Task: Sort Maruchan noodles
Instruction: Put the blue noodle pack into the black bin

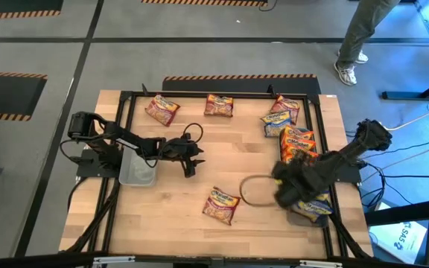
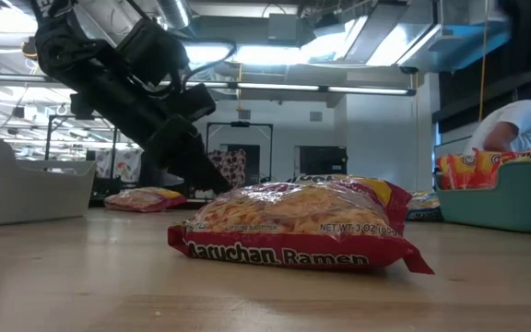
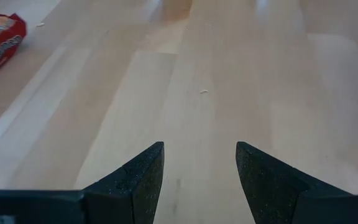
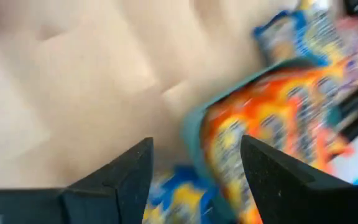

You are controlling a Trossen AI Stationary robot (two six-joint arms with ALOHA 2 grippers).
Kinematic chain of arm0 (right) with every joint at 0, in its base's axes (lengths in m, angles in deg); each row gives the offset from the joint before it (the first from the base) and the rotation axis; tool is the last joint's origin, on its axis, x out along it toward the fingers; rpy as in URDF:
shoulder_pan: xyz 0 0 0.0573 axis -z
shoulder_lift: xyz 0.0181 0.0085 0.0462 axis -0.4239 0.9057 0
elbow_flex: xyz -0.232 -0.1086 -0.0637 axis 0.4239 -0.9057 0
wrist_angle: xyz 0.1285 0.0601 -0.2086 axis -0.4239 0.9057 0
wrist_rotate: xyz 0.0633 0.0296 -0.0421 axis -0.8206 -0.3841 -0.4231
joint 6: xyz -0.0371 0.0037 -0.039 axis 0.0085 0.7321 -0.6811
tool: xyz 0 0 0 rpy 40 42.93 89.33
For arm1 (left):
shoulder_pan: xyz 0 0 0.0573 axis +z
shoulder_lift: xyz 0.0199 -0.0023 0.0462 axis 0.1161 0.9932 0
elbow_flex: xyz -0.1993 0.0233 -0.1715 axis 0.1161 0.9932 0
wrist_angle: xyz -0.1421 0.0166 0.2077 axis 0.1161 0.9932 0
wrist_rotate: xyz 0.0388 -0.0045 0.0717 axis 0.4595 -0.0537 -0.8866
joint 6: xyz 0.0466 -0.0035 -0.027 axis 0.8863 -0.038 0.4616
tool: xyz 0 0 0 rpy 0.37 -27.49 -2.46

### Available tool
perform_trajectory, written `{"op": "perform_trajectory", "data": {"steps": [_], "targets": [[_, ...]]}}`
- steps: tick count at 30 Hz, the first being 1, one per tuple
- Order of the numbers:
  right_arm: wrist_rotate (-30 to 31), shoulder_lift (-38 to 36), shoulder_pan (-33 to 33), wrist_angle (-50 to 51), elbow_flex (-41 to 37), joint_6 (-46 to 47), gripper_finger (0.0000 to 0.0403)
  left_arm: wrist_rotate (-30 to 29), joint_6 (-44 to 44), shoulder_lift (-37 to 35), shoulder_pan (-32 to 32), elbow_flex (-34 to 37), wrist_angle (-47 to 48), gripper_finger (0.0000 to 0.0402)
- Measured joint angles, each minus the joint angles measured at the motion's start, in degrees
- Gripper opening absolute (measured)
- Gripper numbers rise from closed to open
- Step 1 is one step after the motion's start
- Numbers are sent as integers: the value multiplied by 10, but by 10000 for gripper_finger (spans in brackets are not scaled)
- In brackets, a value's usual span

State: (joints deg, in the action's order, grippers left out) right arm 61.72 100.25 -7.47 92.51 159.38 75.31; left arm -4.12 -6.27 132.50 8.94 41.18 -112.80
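Maruchan noodle packets lie flat on the wooden table. Maroon-and-yellow ones rest at the far left [image 1: 162, 109], the far middle [image 1: 219, 106] and the near middle [image 1: 222, 205], the last large in the low view [image 2: 293, 231]. Orange-red packets [image 1: 298, 141] fill a teal tray [image 4: 194, 134] at the right, with blue-and-yellow ones [image 1: 277, 121] beside it. My left gripper [image 1: 194, 158] stands open above bare wood [image 3: 201, 180]. My right gripper [image 1: 287, 190] hangs open and blurred above a blue-and-yellow packet [image 1: 313, 210], with nothing between its fingers [image 4: 197, 180].
A grey tray [image 1: 136, 173] sits by the left arm, seen at the left in the low view [image 2: 26, 194]. A dark oval ring [image 1: 255, 191] lies left of the right gripper. A person stands beyond the table's far right corner [image 1: 360, 37]. Bare wood lies mid-table.
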Motion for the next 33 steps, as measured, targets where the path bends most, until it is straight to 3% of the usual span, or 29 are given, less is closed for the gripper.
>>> {"op": "perform_trajectory", "data": {"steps": [6, 10, 15, 18, 27, 33], "targets": [[55, 0, 178, -11, -43, -166, 225, -4, 0, 0, -10, 0, 0, 195], [87, 0, 322, -94, -87, -260, 225, -5, 0, 0, -10, 0, 0, 195], [51, 0, 482, -272, -149, -385, 225, -17, -1, 0, -10, 0, 0, 195], [20, 1, 556, -326, -179, -431, 216, -21, -1, 0, -10, 0, 0, 195], [-6, 13, 672, -408, -227, -476, 92, -36, 0, 0, -9, 0, -7, 195], [-19, 48, 693, -442, -236, -495, 37, -36, 0, 0, -9, 0, -14, 195]]}}
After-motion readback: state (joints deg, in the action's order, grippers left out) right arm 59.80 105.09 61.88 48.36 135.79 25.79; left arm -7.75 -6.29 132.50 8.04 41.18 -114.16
